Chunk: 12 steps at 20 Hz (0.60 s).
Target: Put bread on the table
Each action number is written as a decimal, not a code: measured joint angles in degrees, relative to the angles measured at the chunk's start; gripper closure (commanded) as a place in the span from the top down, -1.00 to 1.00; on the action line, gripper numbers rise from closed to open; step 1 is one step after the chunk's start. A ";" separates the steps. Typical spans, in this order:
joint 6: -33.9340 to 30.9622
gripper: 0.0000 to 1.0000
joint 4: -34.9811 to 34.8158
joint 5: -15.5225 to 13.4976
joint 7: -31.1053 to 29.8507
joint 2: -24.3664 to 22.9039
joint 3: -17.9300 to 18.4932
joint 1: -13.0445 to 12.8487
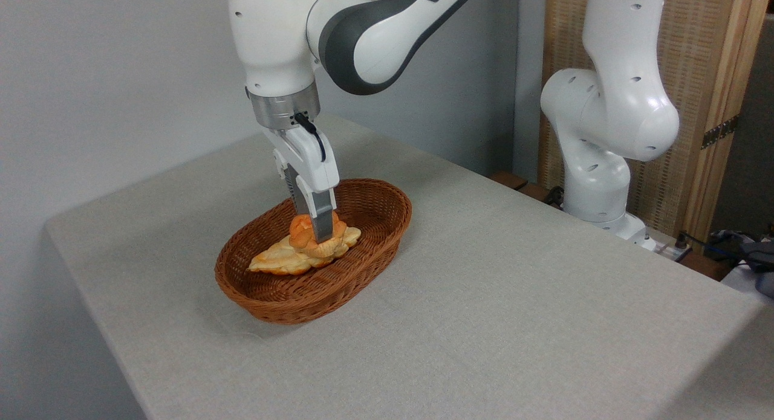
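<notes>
The bread (301, 231), a small orange-golden knotted bun, rests on top of a paler flat braided loaf (279, 261) inside a brown wicker basket (302, 303). My gripper (314, 234) reaches straight down into the basket and is closing on the bread, one finger in front of it and the other behind. The front finger (323, 222) covers the bun's right side. The bun still touches the loaf. The grey-beige table (496, 287) spreads out around the basket.
The arm's white base (595, 184) stands at the table's back right edge. Cables and dark items (747, 251) lie beyond the right corner. A wooden screen (707, 75) rises behind the base, and a grey wall runs behind the table's left and back edges.
</notes>
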 measured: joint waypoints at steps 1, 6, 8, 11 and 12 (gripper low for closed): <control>0.00 0.01 0.00 0.00 0.00 0.00 -0.01 0.00; 0.00 0.01 0.00 0.00 0.01 0.00 -0.05 0.00; 0.00 0.01 0.00 0.00 0.01 0.00 -0.06 0.00; 0.00 -0.01 0.01 0.00 1.18 -0.03 -0.06 0.00; 0.00 -0.01 0.04 0.00 1.65 -0.07 -0.06 0.02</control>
